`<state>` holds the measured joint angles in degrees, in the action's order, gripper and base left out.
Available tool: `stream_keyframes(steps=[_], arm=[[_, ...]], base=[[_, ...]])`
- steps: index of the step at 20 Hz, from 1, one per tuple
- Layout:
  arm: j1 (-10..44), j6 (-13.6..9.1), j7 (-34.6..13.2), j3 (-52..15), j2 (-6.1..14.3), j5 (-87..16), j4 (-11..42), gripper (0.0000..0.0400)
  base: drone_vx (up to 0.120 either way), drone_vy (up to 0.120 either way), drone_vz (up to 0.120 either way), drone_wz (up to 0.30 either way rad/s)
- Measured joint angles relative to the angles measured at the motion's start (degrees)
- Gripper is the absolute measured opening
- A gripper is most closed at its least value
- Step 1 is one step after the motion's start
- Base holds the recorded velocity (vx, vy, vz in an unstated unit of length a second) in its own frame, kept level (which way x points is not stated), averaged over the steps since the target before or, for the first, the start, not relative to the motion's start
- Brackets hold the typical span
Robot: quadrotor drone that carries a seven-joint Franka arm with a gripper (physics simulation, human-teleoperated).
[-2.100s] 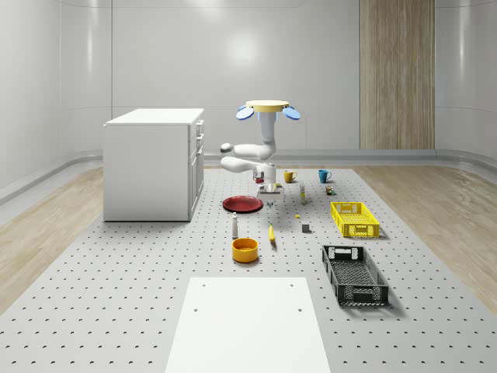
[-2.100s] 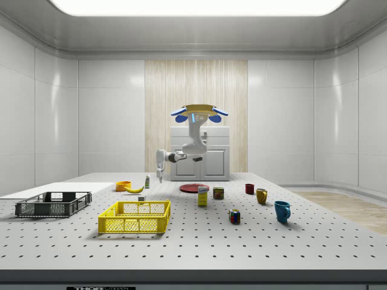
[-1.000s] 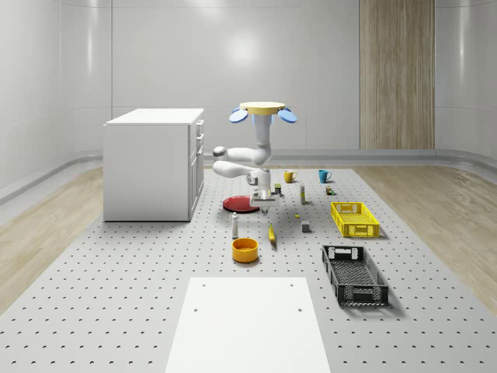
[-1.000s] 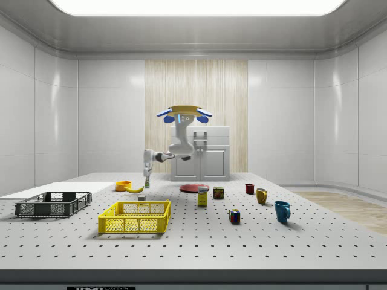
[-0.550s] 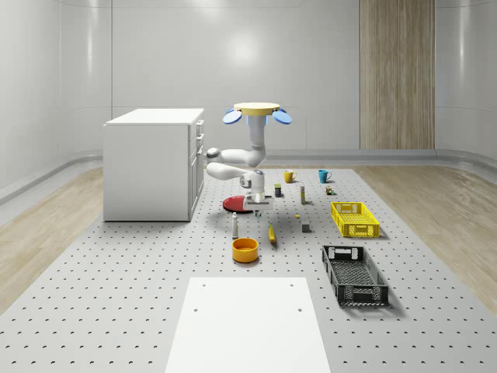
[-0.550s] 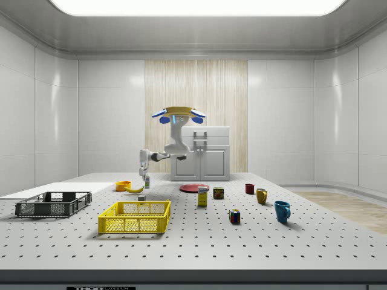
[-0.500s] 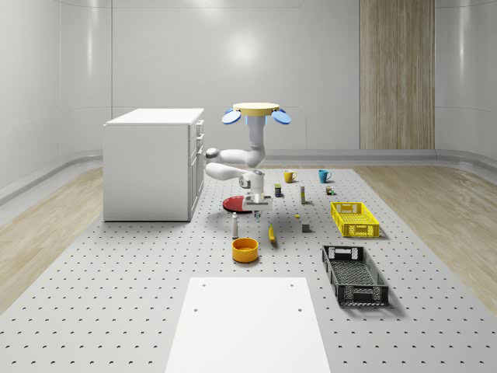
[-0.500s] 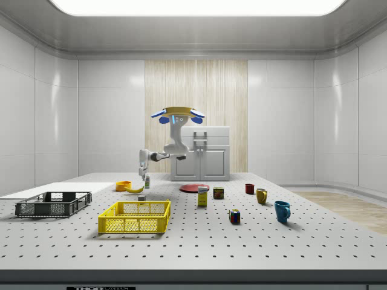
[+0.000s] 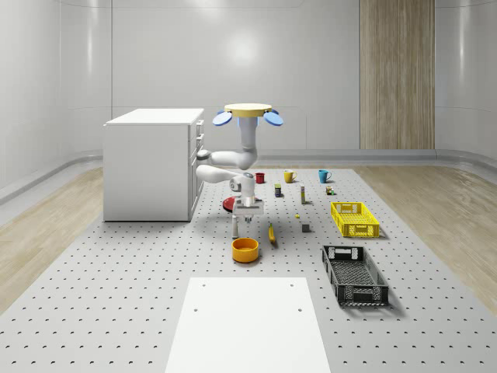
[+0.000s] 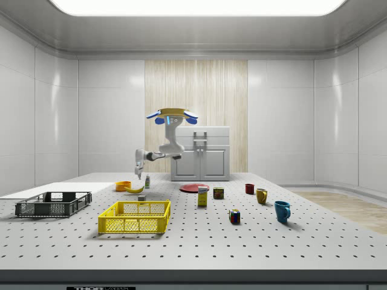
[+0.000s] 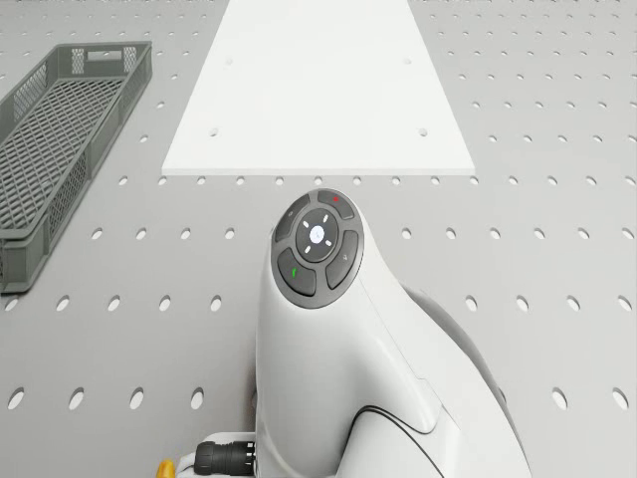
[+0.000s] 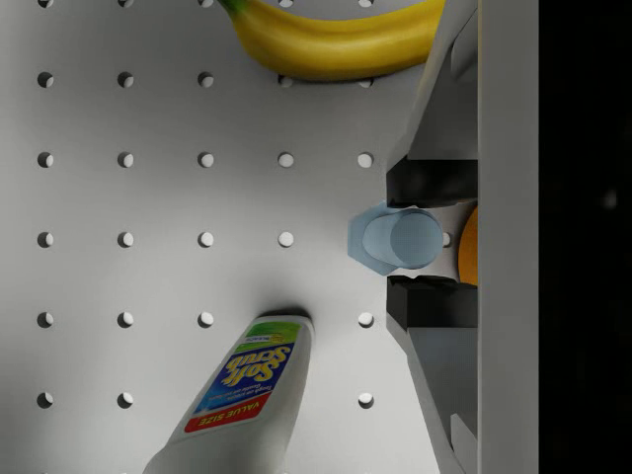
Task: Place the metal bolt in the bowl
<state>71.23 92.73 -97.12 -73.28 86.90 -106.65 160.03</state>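
Bolt (image 12: 398,238) clamped between fingers (image 12: 432,182) | drone (image 9: 247,113) hovers mid-frame | you centre over bowl (image 9: 245,249) before releasing, clear of bottle (image 12: 242,400)

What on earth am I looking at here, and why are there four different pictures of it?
It is a simulated flying robot: a drone hovering over a perforated table, with a white arm hanging beneath that ends in a two-fingered hand. Two pictures come from fixed cameras, one above the whole scene, one at the side. One looks down from the drone's body, one from the wrist past the hand. The hand is shut on a small metal bolt, above the table near a banana and a cleaner bottle. The orange bowl meant for the bolt stands close by.
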Motion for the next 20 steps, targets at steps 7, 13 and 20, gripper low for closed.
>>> stream_keyframes(steps=[7,13,20], arm=[[0.1,0.2,0.0,0.0,0.2,0.1,0.0,0.0100],[0.1,0.3,-0.1,0.0,0.3,0.1,0.0,0.0100],[0.2,0.5,-0.1,0.0,0.5,0.2,0.0,0.0100]], base=[[0.120,-0.040,0.000,0.000],[0.120,0.000,0.000,0.000],[0.120,0.000,-0.040,0.000]])
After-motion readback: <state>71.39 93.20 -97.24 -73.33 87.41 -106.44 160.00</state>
